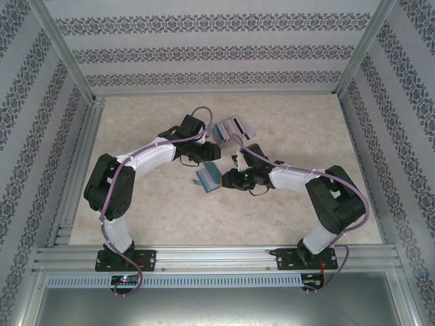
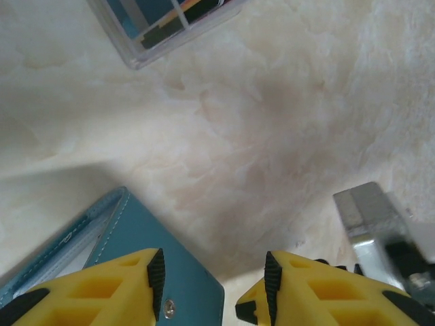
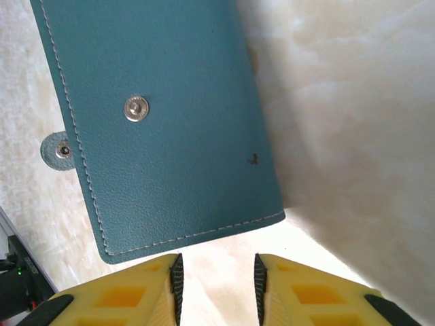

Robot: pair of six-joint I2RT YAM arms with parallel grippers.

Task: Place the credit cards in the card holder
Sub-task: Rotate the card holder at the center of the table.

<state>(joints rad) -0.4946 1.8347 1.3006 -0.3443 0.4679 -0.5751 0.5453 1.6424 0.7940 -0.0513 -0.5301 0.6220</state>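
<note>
Lying just beyond the right claw: the card holder.

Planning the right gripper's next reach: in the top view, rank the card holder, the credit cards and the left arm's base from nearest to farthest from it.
1. card holder, just left of the right gripper.
2. credit cards, beyond it toward the far wall.
3. left arm's base, at the near-left edge.
</note>
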